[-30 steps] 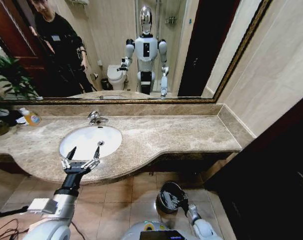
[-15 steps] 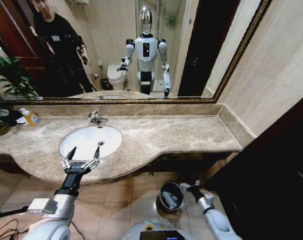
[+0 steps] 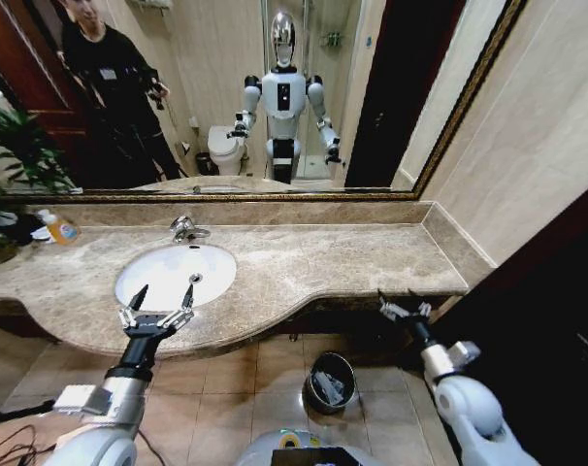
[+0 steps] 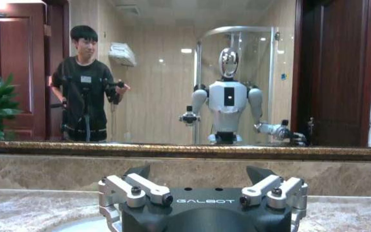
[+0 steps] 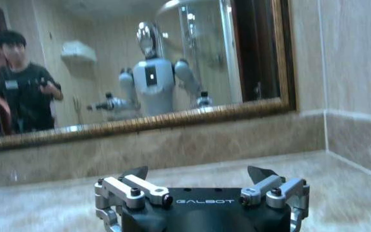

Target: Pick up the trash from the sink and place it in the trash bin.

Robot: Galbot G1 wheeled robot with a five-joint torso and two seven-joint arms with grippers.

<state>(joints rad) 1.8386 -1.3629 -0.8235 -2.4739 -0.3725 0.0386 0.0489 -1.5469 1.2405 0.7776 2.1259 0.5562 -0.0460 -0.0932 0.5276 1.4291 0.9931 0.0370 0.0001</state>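
Observation:
The white oval sink (image 3: 168, 270) sits in the marble counter, and I see nothing in its basin but the drain. My left gripper (image 3: 163, 293) hovers open over the sink's front rim, with nothing between its fingers; the left wrist view shows the left gripper (image 4: 200, 173) facing the mirror. The trash bin (image 3: 331, 381) stands on the tiled floor below the counter, with pale trash (image 3: 325, 388) lying inside it. My right gripper (image 3: 403, 303) is open and empty at counter height, by the counter's right front edge, above and right of the bin. In the right wrist view the right gripper (image 5: 198, 173) also faces the mirror.
A chrome faucet (image 3: 185, 228) stands behind the sink. An orange bottle (image 3: 59, 229) and a plant (image 3: 13, 155) are at the counter's far left. The marble counter (image 3: 352, 257) runs right to a tiled wall. A dark panel (image 3: 537, 330) stands close on my right.
My right arm has risen out of the trash bin and swung right, up to the counter's front edge. The left arm has not moved.

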